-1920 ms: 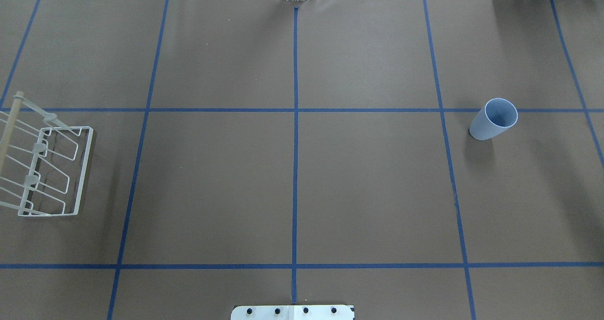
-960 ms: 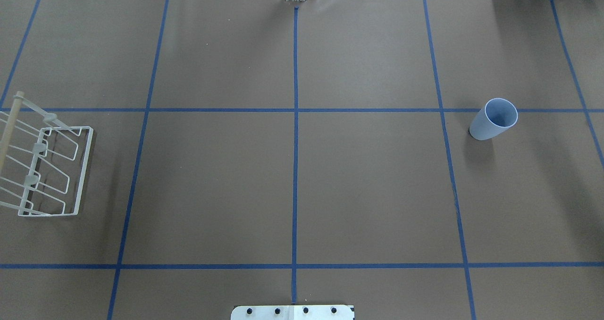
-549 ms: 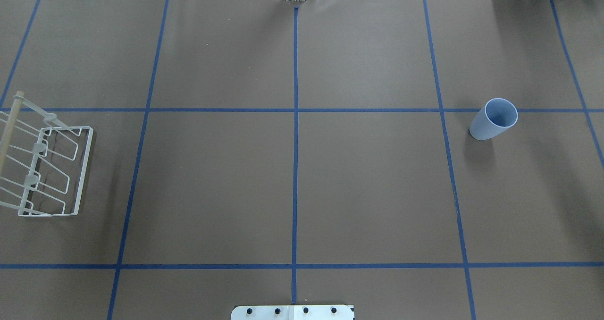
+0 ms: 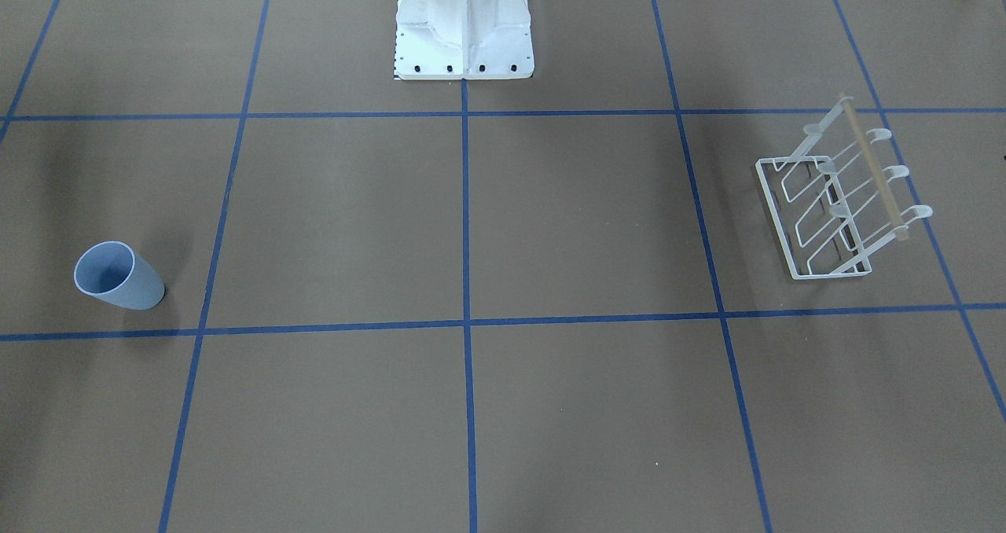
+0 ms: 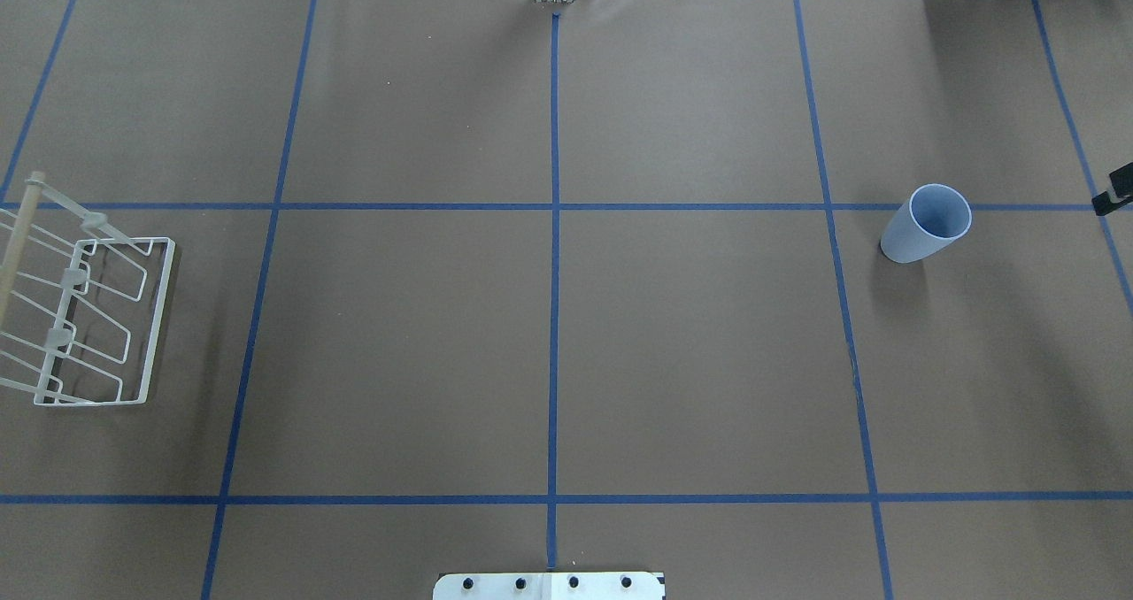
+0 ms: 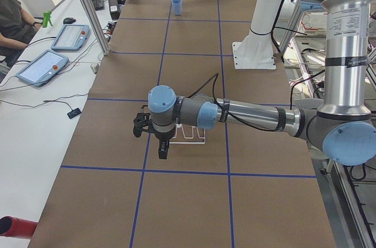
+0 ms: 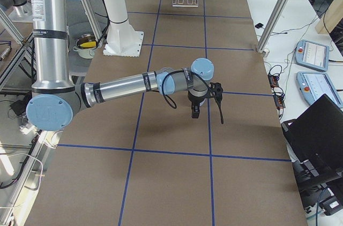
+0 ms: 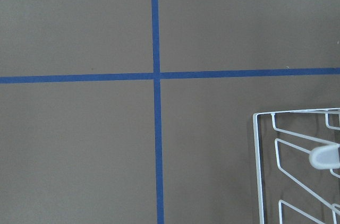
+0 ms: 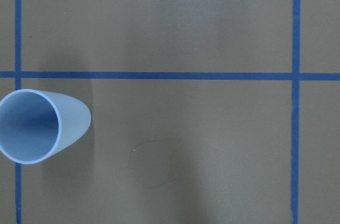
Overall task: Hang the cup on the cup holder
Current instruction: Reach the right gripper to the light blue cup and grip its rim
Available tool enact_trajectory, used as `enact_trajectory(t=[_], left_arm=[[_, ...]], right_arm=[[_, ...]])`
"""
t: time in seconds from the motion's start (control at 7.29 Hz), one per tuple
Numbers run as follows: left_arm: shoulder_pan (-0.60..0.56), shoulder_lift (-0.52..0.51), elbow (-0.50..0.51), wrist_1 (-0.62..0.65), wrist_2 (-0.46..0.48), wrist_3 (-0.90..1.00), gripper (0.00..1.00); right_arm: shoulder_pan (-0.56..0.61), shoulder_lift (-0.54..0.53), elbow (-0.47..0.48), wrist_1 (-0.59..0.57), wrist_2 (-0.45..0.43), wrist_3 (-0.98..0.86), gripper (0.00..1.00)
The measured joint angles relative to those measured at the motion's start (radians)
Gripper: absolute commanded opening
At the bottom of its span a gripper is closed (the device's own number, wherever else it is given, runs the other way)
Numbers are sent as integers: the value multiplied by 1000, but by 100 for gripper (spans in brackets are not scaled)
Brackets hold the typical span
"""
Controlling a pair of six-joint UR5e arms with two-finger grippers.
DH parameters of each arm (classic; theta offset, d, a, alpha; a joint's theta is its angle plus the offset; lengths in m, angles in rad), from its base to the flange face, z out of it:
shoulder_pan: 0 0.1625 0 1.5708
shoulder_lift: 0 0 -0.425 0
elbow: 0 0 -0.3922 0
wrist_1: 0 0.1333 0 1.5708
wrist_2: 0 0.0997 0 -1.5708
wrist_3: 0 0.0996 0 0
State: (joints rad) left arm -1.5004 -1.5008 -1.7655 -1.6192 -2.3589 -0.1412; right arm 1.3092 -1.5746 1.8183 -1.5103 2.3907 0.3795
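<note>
The cup (image 5: 921,226) stands rim-up on the table, below and beside the right gripper (image 7: 196,112), seemingly awaiting pickup, while the left gripper (image 6: 163,153) hovers beside the cup holder (image 5: 97,317); both grippers' fingers are wide open.

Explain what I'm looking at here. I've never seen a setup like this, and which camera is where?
This is a robot with two arms; its white pedestal stands at one side of a brown table gridded with blue tape. Two pictures look down on the table, from behind the robot and from across it; two look along it from either end; two come from cameras on the wrists. A light blue cup stands upright on the robot's right side. A white wire cup holder sits on its left. The left gripper hangs near the holder, the right gripper near the cup. Nothing is held yet.
</note>
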Motion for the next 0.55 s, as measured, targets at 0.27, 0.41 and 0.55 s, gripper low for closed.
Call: enact_trajectory(t=[0.27,0.41,0.55], left_arm=[[0,2,0,0,0,1,98],[0,3,1,-2,0,1,98],[0,3,1,-3,0,1,98]], right_arm=[[-143,13,-24,140,-89,235,100],[-179,32,-55,194,-107,285,100],[-196,54,-83,226,-114,304,100]])
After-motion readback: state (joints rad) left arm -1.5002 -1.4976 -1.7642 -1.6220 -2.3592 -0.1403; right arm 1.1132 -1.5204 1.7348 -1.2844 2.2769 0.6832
